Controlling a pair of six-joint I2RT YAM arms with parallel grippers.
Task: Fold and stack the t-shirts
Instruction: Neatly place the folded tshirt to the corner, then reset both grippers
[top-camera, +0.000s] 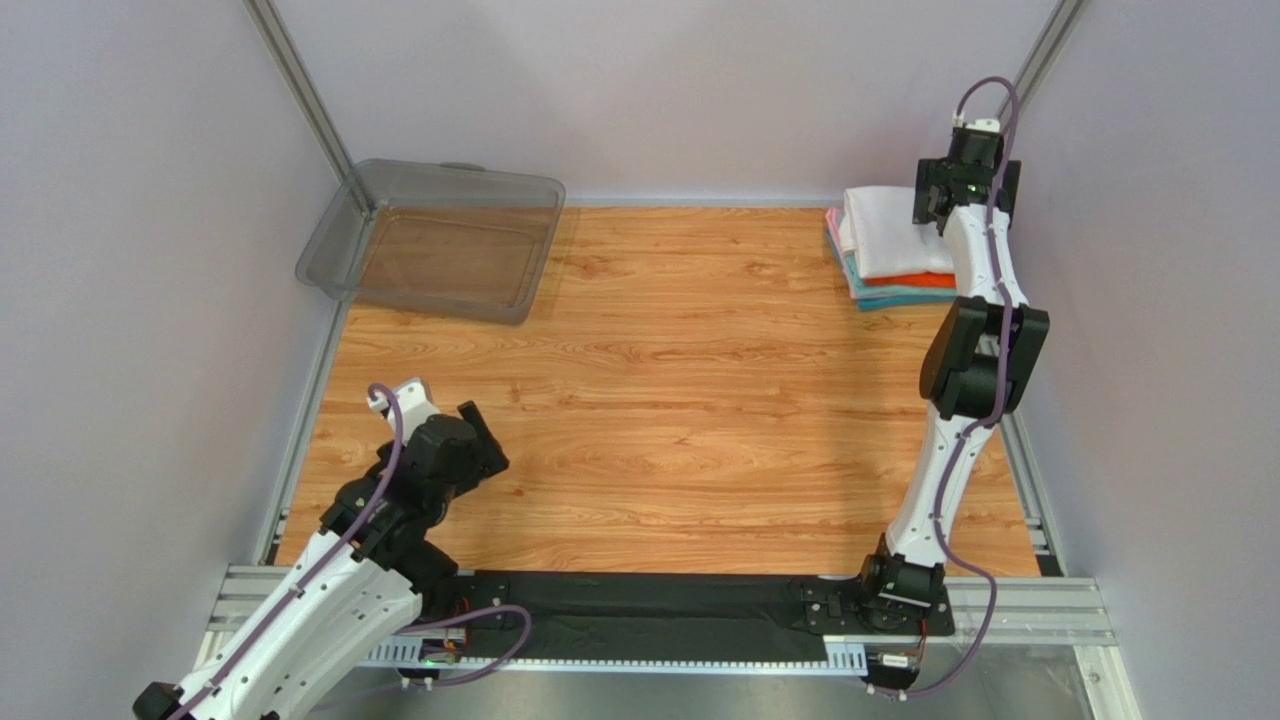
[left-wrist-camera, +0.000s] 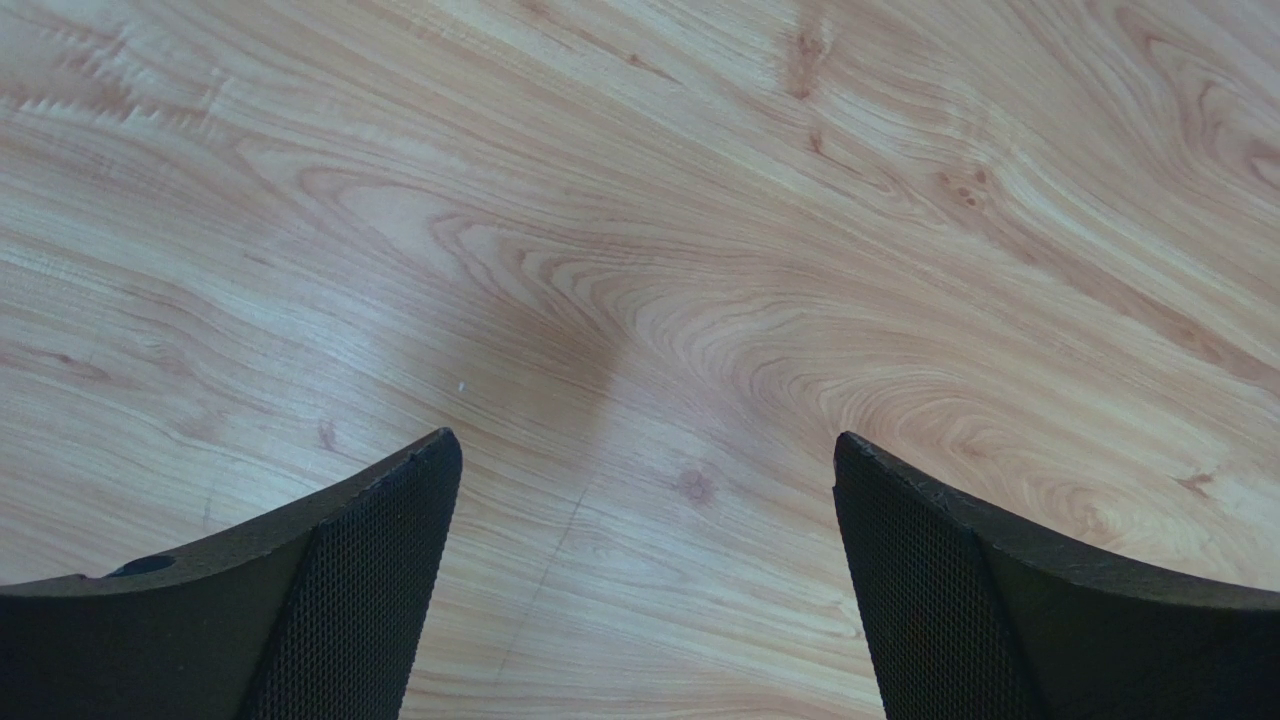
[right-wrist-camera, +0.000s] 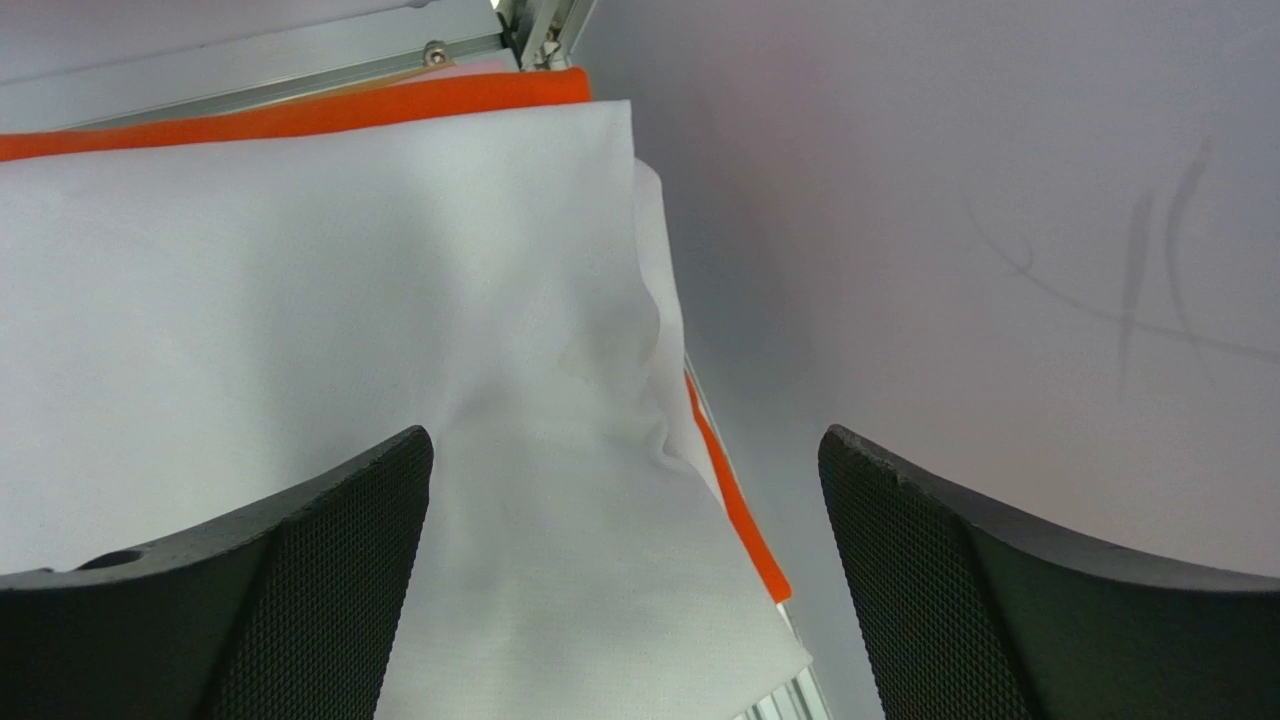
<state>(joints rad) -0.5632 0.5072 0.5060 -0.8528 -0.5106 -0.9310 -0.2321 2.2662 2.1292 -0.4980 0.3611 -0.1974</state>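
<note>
A folded white t-shirt (top-camera: 887, 233) lies on top of a stack at the table's far right corner, over an orange shirt (top-camera: 924, 281), a teal shirt (top-camera: 902, 299) and a pink shirt (top-camera: 831, 228) edge. My right gripper (top-camera: 935, 192) hovers over the stack's right side, open and empty. In the right wrist view the white shirt (right-wrist-camera: 376, 330) lies below the gripper (right-wrist-camera: 625, 450), with the orange shirt (right-wrist-camera: 301, 114) showing at its edges. My left gripper (top-camera: 484, 447) is open and empty over bare wood near the front left; it also shows in the left wrist view (left-wrist-camera: 646, 458).
A clear grey plastic bin (top-camera: 436, 240) stands at the far left corner. Grey walls (top-camera: 1172, 225) and aluminium frame posts (top-camera: 1052, 45) enclose the wooden table (top-camera: 676, 390). The right wall (right-wrist-camera: 977, 225) is close beside the stack.
</note>
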